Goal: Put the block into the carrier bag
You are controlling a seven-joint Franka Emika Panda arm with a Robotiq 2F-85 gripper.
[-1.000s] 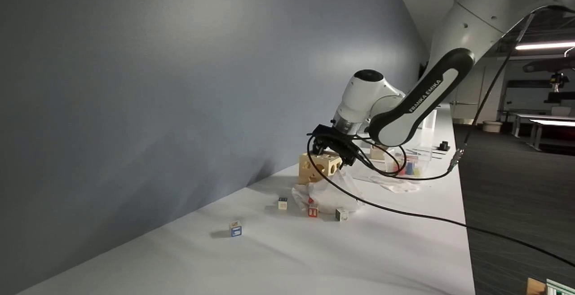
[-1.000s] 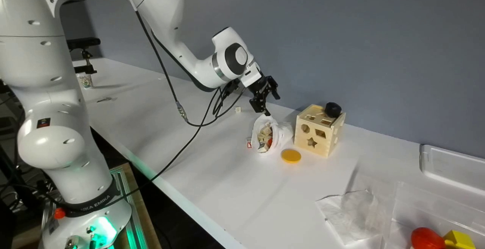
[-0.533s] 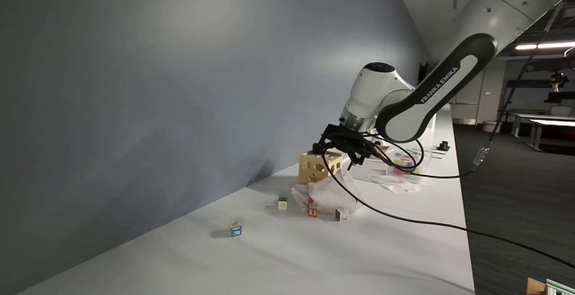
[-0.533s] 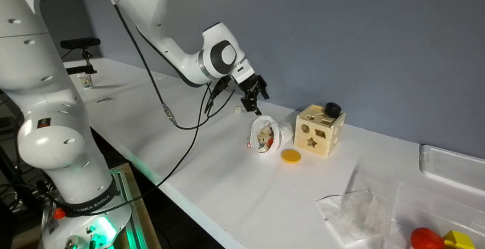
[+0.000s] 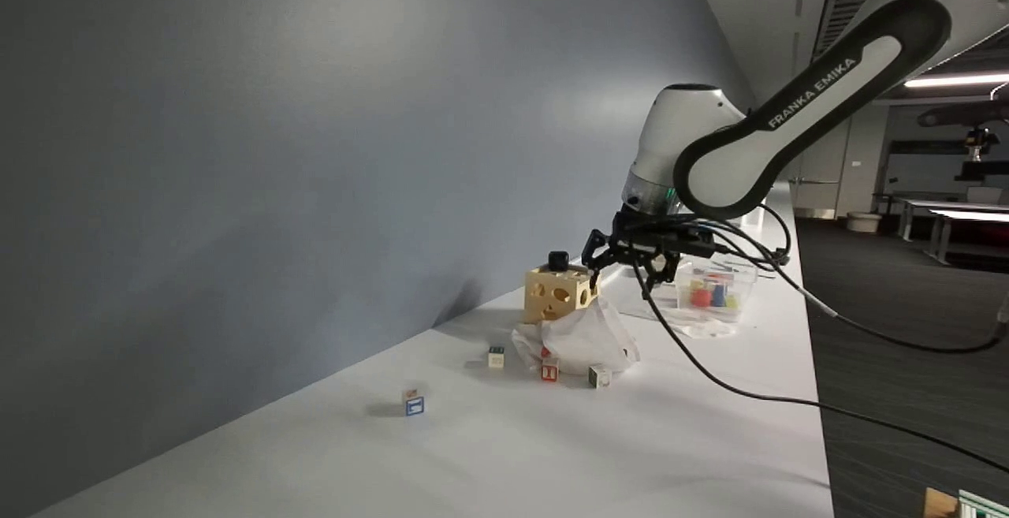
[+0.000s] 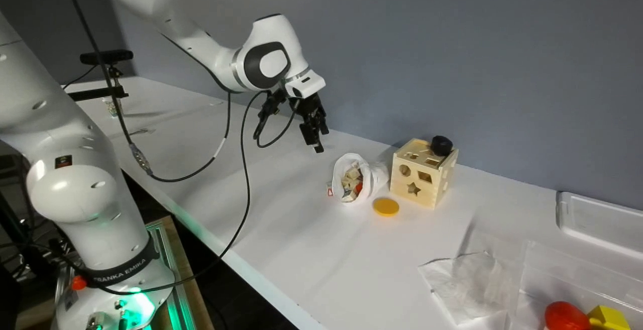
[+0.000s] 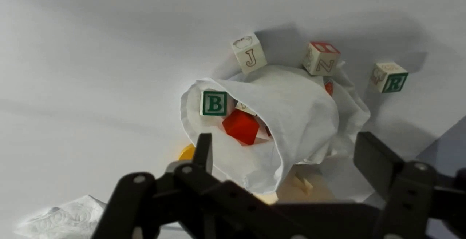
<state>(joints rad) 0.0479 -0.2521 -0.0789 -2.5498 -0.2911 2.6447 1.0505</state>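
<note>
The white cloth bag lies on its side on the table (image 7: 291, 100), its mouth open; it shows in both exterior views (image 5: 583, 337) (image 6: 376, 179). A green-framed B block (image 7: 214, 103) sits inside the mouth beside a red piece (image 7: 241, 126), with other blocks partly hidden deeper in. Outside the bag lie a J block (image 7: 250, 55), an N block (image 7: 322, 59) and an R block (image 7: 389, 77). Another block with a blue mark (image 5: 414, 402) lies farther off. My gripper (image 7: 285, 151) is open with nothing between its fingers, raised above the table beside the bag (image 6: 320, 139).
A wooden shape-sorter cube (image 6: 417, 174) with a black object (image 6: 441, 145) on top stands beside the bag. A yellow disc (image 6: 386, 206), a crumpled clear sheet (image 6: 467, 280) and a clear bin (image 6: 552, 269) with coloured pieces lie around. A grey wall (image 6: 477, 69) runs behind.
My gripper has moved away from the bag, rightward in an exterior view and leftward in an exterior view, uncovering the black object. The arm has pulled back and up. The blocks look unmoved.
</note>
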